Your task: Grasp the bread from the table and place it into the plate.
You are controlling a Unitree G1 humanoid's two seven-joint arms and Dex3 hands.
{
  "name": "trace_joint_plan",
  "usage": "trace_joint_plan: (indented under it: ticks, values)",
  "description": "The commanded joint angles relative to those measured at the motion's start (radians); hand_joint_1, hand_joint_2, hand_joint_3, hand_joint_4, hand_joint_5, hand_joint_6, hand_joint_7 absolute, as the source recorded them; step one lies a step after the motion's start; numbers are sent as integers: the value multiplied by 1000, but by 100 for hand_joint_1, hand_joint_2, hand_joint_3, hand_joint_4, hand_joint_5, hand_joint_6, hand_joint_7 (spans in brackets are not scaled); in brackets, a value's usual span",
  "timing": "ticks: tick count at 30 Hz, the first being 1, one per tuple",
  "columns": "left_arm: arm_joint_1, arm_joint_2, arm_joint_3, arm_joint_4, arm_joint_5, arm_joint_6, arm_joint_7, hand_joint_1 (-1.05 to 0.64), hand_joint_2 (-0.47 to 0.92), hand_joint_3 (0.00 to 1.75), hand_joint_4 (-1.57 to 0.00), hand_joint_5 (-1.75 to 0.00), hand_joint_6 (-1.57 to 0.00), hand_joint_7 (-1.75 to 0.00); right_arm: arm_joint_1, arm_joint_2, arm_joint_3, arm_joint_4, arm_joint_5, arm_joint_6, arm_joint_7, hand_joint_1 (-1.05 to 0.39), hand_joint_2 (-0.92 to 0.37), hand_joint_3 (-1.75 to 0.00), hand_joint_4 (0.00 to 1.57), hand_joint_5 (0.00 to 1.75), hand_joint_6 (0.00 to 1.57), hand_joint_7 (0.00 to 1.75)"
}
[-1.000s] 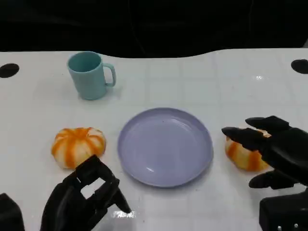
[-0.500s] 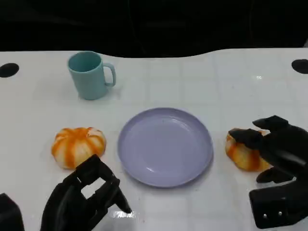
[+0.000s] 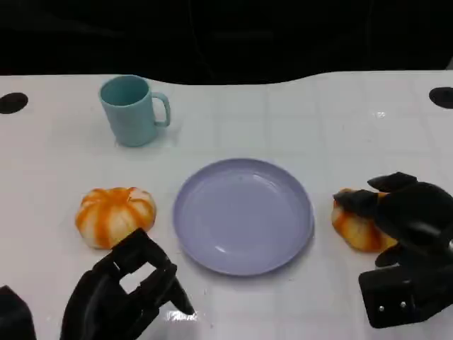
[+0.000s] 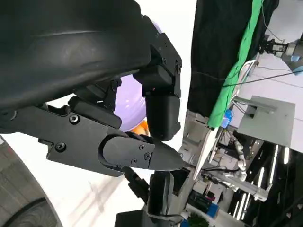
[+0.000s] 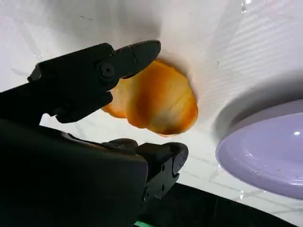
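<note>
R hand is lowering its open fingers over the bread, which is sitting on the table just right of the purple plate. L hand is resting near-left w/ fingers curled, holding nothing, close to a 2nd bread; teal mug is standing far left.

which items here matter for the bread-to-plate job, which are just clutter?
In the job:
- bread on the right, right hand still open around it
- purple plate
- second bread on the left, lying apart from both hands

Lying about:
- teal mug
- left hand, idle
</note>
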Motion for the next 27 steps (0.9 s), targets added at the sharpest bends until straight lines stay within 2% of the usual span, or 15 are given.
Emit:
trace_joint_plan:
  ticks: [1, 5, 8, 20, 25, 26, 27]
  values:
    - [12, 5, 0, -24, -2, 5, 14, -62, 92, 14, -69, -175, -57, -159, -24, -1, 6, 14, 20, -5, -27, -31, -80, 0, 30, 18, 37, 3]
    - [19, 4, -2, -37, -2, 13, 22, -62, 92, 14, -69, -175, -57, -158, -35, 11, 3, 34, 32, -15, -76, -22, -81, 0, 61, 14, 59, 4]
    - [21, 7, -4, -41, 0, 12, 23, -61, 92, 15, -69, -175, -57, -157, -45, 16, 2, 49, 42, -22, -100, -18, -81, 0, 74, 12, 69, 5]
    - [25, 11, -4, -50, -1, 14, 26, -62, 92, 18, -69, -175, -55, -163, -98, 28, 30, 81, 83, 43, 41, -18, -82, -1, 70, 3, 67, 0]
    - [26, 9, -3, -51, -4, 16, 25, -62, 92, 17, -69, -175, -55, -163, -117, 40, 41, 131, 93, 29, 11, -18, -81, 0, 74, 4, 69, 1]
    - [25, 9, -3, -49, -3, 14, 24, -62, 92, 17, -69, -175, -55, -163, -119, 44, 40, 143, 97, 21, -10, -18, -82, 0, 78, 6, 71, 2]
    - [24, 10, -3, -48, -1, 13, 24, -62, 92, 17, -69, -175, -55, -163, -122, 51, 35, 165, 104, 1, -50, -15, -81, 0, 91, 12, 79, 5]
